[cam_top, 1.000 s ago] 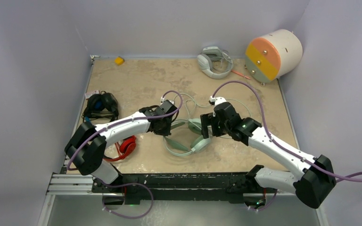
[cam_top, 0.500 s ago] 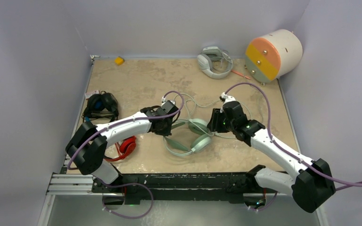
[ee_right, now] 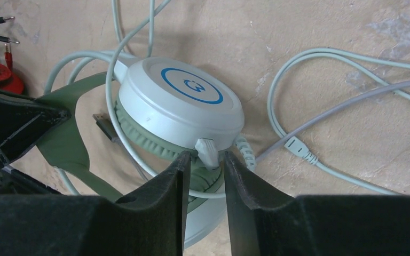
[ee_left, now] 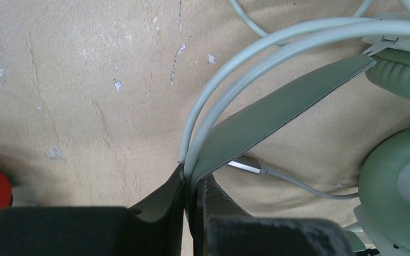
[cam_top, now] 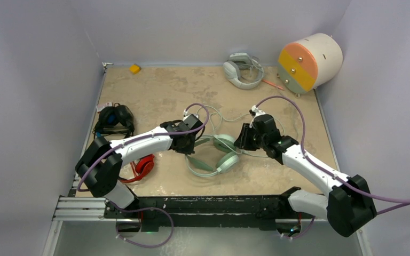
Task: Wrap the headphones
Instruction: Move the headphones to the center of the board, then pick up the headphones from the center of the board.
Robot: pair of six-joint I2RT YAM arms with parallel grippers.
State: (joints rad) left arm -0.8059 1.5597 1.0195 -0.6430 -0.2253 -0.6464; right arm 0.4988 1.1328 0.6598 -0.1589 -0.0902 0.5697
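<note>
At the middle of the table (cam_top: pixel 160 90), the mint-green headset (cam_top: pixel 216 157) was laid flat, with both arms brought to it. The left gripper (ee_left: pixel 188 178) was clamped on the headband (ee_left: pixel 277 114), on the side of the headset away from the right arm. The right gripper (ee_right: pixel 207 160) was set at the upper ear cup (ee_right: pixel 181 101), its jaws drawn narrow about a small white stub (ee_right: pixel 207 151) on the cup's rim. Whether the stub was actually pinched could not be told.

The task was judged to be at an early stage. The cable (ee_right: pixel 320 58) of the mint-green headset was spread in open loops on the table beside and beyond the ear cup, with no turn wound onto the headset. On the left arm's side of it, the red-and-black headset (cam_top: pixel 143 165) and, farther off, the black-and-blue headset (cam_top: pixel 115 120) were untouched by either gripper. Their cables were too small to read.

All four headsets and both arms were shown together only in the overhead view, where the jaws were hidden. The clamp on the headband was shown plainly only in the left wrist view. The stub, the blue ring on the cup and the cable's loops were given by the right wrist view.
</note>
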